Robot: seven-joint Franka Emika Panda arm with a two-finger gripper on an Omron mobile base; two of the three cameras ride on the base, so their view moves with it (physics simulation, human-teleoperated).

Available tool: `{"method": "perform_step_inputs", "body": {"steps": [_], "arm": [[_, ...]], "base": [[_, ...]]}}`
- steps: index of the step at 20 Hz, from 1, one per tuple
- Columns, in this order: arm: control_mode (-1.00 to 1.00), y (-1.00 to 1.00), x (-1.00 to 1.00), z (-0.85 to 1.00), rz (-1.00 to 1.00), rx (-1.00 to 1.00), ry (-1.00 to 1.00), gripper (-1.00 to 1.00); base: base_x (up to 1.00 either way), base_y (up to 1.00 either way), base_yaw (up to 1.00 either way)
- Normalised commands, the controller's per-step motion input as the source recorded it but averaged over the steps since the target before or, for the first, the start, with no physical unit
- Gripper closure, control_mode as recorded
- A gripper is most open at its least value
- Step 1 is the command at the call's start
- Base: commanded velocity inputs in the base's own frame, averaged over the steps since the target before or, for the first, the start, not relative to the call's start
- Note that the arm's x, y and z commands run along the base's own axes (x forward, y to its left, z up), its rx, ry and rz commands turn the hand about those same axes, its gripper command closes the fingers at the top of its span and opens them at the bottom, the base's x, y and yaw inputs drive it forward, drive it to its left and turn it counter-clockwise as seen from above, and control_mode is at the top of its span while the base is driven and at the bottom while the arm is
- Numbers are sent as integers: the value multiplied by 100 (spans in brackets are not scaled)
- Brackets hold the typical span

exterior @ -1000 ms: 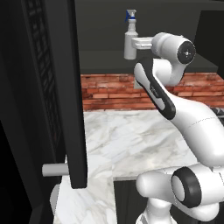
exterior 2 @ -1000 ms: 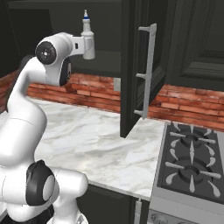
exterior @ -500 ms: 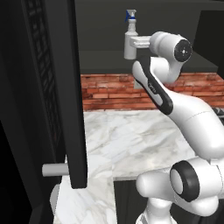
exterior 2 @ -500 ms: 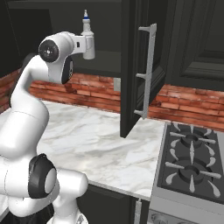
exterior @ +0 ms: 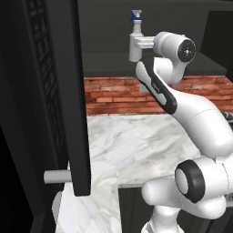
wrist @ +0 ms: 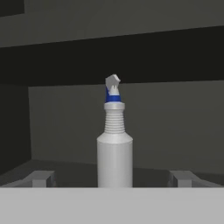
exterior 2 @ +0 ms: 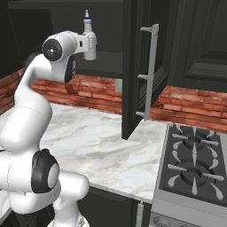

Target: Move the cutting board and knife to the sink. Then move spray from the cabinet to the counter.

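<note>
The spray point(wrist: 114, 148) stands upright on the shelf inside the open cabinet point(exterior 2: 111, 35), above the marble counter point(exterior 2: 106, 146) and its brick backing. The gripper point(wrist: 111, 178) is raised level with the bottle, its fingertips point(wrist: 41, 178) spread wide to either side of the bottle, not yet clasping it.
</note>
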Motion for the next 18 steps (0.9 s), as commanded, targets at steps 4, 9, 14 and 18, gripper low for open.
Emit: {"method": "perform_step_inputs", "body": {"steps": [4, 9, 14, 18], "arm": [[-100, 0, 16, 0, 0, 0, 0, -100], [-100, 0, 17, 0, 0, 0, 0, -100], [-100, 0, 17, 0, 0, 0, 0, -100], [-100, 0, 14, 0, 0, 0, 0, -100]], "base": [[0, 0, 0], [0, 0, 0], [0, 0, 0], [0, 0, 0]]}}
